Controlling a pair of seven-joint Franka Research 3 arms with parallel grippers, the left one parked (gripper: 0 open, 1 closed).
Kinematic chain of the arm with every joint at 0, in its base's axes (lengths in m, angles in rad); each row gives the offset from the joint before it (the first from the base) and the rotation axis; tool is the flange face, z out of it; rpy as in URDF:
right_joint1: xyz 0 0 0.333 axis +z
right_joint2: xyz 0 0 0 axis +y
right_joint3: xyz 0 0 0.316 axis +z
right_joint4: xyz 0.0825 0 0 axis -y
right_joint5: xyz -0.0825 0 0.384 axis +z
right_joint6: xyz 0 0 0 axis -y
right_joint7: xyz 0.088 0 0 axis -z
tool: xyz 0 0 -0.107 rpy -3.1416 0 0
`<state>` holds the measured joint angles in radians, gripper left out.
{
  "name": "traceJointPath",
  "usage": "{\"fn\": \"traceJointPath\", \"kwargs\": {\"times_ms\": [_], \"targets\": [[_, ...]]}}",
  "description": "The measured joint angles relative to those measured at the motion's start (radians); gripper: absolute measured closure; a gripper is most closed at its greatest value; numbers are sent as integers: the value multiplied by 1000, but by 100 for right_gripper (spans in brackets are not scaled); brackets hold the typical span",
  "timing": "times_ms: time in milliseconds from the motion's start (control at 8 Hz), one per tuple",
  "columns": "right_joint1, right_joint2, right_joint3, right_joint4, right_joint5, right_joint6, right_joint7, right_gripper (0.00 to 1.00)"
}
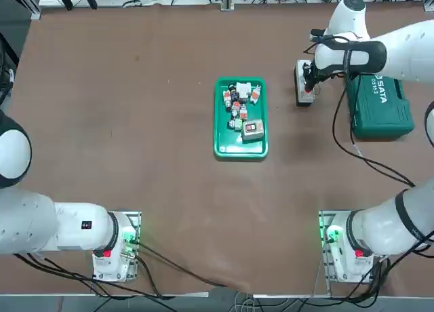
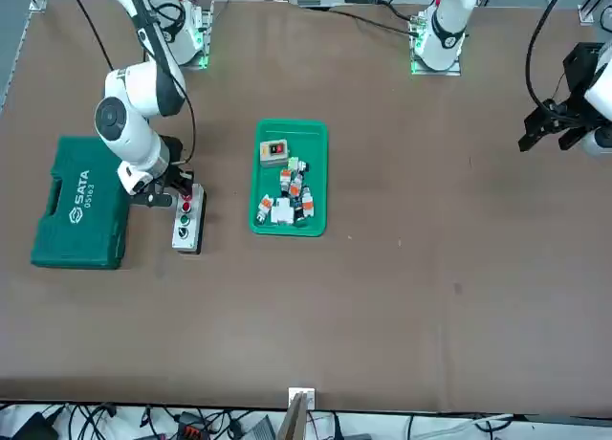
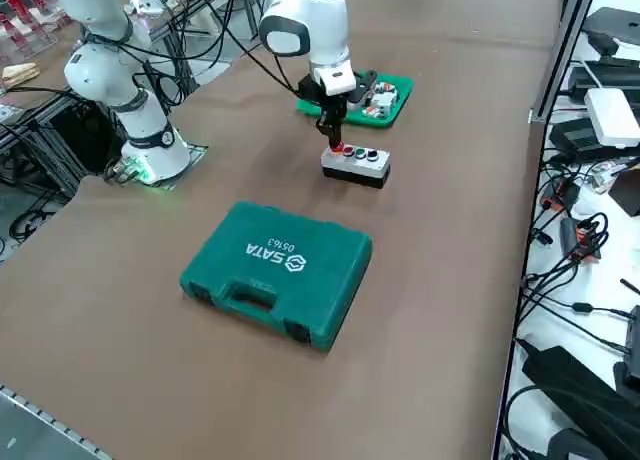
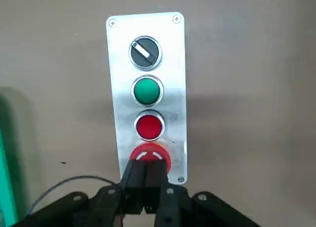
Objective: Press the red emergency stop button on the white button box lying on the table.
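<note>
In the top view, the white button box (image 1: 304, 74) lies on the desk (image 1: 183, 190), just beside the green SATA case (image 1: 384, 108), with the green tray (image 1: 230, 144) well apart. In the front view, the right gripper (image 2: 178, 189) is down at one end of the box. The right side view shows it over the red end, perhaps touching. In the right wrist view, its fingers are closed together, gripping nothing, at the red emergency stop button (image 4: 152, 153), beside the flat red button (image 4: 149, 127).
</note>
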<state>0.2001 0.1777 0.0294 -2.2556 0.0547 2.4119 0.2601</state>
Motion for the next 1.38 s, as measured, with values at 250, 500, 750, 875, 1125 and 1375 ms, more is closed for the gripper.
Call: {"fn": "traceJointPath", "kwargs": {"times_ms": [250,500,750,875,1125,1375], "targets": [[0,1,0,0,0,2,0,98],[0,1,0,0,0,4,1,98],[0,2,0,-1,-1,6,1,98],[0,3,0,-3,-1,11,2,98],[0,9,0,-8,-1,34,3,98],[0,9,0,-8,-2,36,11,98]]}}
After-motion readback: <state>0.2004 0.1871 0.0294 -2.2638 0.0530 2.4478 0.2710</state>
